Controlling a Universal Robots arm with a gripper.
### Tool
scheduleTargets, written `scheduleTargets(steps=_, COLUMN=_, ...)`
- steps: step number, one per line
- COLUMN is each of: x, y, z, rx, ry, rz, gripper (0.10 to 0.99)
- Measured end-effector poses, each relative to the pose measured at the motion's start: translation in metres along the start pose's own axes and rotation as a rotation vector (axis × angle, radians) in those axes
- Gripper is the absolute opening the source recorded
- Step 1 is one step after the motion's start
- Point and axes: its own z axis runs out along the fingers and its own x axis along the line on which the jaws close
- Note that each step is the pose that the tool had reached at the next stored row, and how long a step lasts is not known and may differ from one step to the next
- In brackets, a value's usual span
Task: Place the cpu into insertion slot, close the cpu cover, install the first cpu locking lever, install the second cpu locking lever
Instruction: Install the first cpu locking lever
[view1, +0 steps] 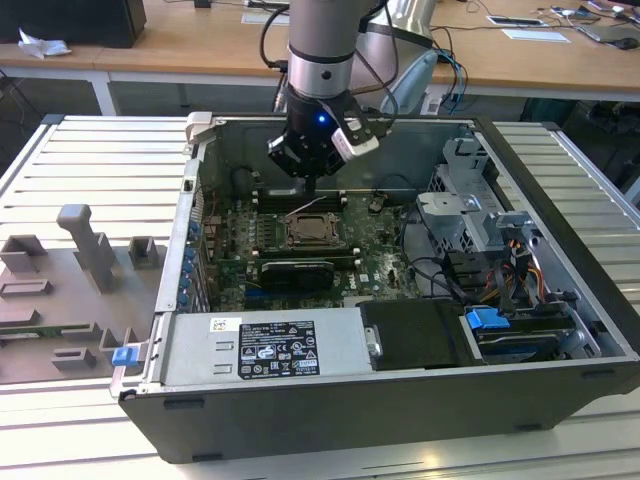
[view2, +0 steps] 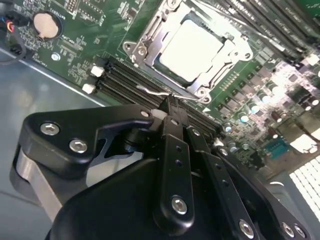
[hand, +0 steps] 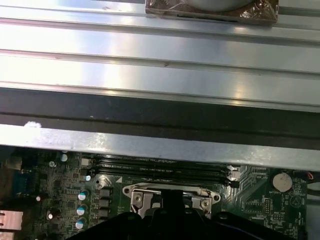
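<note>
Cpu (view2: 192, 42) seated in insertion slot (view2: 145, 37), cpu cover (view2: 227, 57) down; gripper (view2: 172, 102) fingers pinched together at slot's 12 o'clock edge, touching wire locking lever (view2: 152, 91).

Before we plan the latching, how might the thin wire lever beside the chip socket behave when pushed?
The lever, beside the socket, is a slim bent metal rod, so probably springy rather than floppy, and light. Its smooth shine suggests it could slip off the gripper close beside it.
</note>
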Motion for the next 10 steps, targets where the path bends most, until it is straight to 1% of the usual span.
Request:
scheduleTargets(steps=3, x=-0.0003, y=0.0005, z=0.0046, rx=-0.003, ry=-0.0003, rz=0.001, gripper=0.106)
scheduleTargets(steps=5, x=-0.0004, y=0.0014, z=0.0084, rx=-0.01, ry=-0.0009, rz=0.002, gripper=0.106)
scheduleTargets(steps=7, x=-0.0005, y=0.0017, z=0.0106, rx=-0.014, ry=-0.0012, rz=0.002, gripper=0.106)
scheduleTargets(steps=10, x=-0.0011, y=0.0024, z=0.0144, rx=-0.015, ry=-0.0012, rz=0.003, gripper=0.106)
